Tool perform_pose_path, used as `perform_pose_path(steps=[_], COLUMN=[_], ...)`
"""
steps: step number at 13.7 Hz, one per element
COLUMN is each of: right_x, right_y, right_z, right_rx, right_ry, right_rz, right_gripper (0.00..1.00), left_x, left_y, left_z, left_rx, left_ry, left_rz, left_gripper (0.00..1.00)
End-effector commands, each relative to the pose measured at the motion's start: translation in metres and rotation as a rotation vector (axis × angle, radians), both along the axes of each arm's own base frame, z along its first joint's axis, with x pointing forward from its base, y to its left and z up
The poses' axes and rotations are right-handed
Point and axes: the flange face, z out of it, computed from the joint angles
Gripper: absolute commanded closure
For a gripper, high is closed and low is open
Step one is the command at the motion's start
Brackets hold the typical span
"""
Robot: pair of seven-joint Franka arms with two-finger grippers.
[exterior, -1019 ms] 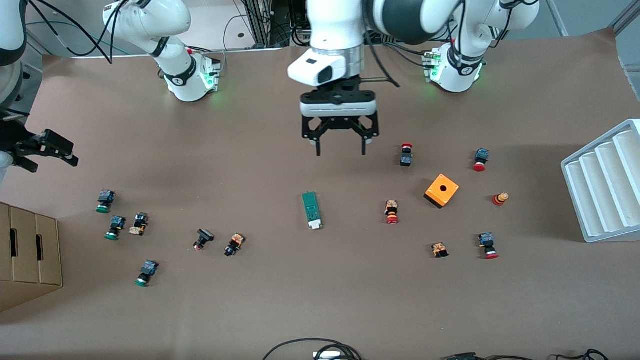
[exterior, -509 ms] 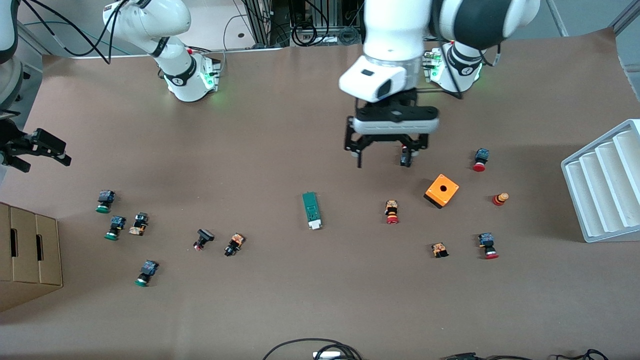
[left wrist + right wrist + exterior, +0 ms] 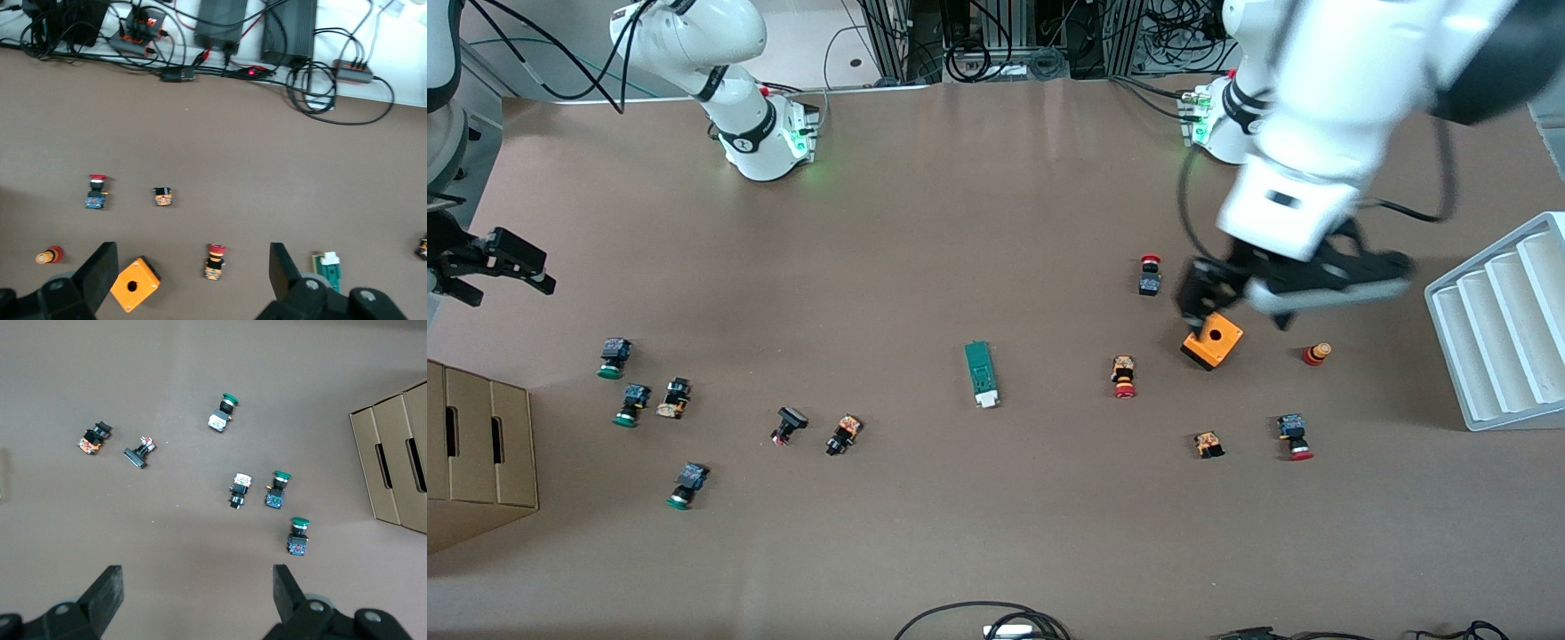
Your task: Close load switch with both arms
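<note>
you see the load switch [image 3: 982, 374] lying flat on the brown table [image 3: 960, 222], roughly midway between the two ends, its white tab end pointing toward the front camera. nothing touches it. in the left wrist view only its white-tipped end [image 3: 327, 269] peeks out past a finger.

your left gripper [image 3: 1240, 307] hangs in the air over the orange box [image 3: 1213, 340] at the left arm's end of the table, well apart from the switch. its fingers [image 3: 100, 277] stand wide apart and carry nothing; the left wrist view shows the orange box [image 3: 135, 285] between them, down on the table.

your right gripper [image 3: 498, 267] hangs at the right arm's end, over the table's edge, farther from the front camera than the cardboard box [image 3: 476, 453]. its fingers [image 3: 107, 593] are spread wide and empty too. under it you can make out a loose group of green-capped push buttons [image 3: 275, 490], and the cardboard box [image 3: 400, 463] beside them.

red-capped push buttons [image 3: 1124, 377] lie scattered around the orange box, one of them between it and the switch. a white ribbed tray [image 3: 1507, 324] sits at the table's edge on the left arm's end.
</note>
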Motion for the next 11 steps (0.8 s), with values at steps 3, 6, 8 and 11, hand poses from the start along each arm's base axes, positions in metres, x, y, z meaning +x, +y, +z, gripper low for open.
perform_pose_path(steps=[3, 6, 8, 11], right_x=[0.003, 0.001, 0.001, 0.000], right_y=[0.000, 0.000, -0.002, 0.000], right_z=[0.006, 0.007, 0.007, 0.010], right_rx=[-0.026, -0.026, -0.030, -0.029], right_ry=[-0.004, 0.001, -0.003, -0.007], right_rz=[0.016, 0.020, 0.036, 0.051], right_gripper=[0.00, 0.00, 0.00, 0.00], left_x=[0.017, 0.029, 0.034, 0.047], left_y=[0.054, 0.073, 0.085, 0.114], left_z=[-0.013, -0.042, -0.058, -0.074], left_rx=[0.006, 0.019, 0.036, -0.035], left_ry=[0.048, 0.115, 0.167, 0.208], left_rz=[0.027, 0.070, 0.085, 0.130], left_gripper=[0.00, 0.00, 0.00, 0.00])
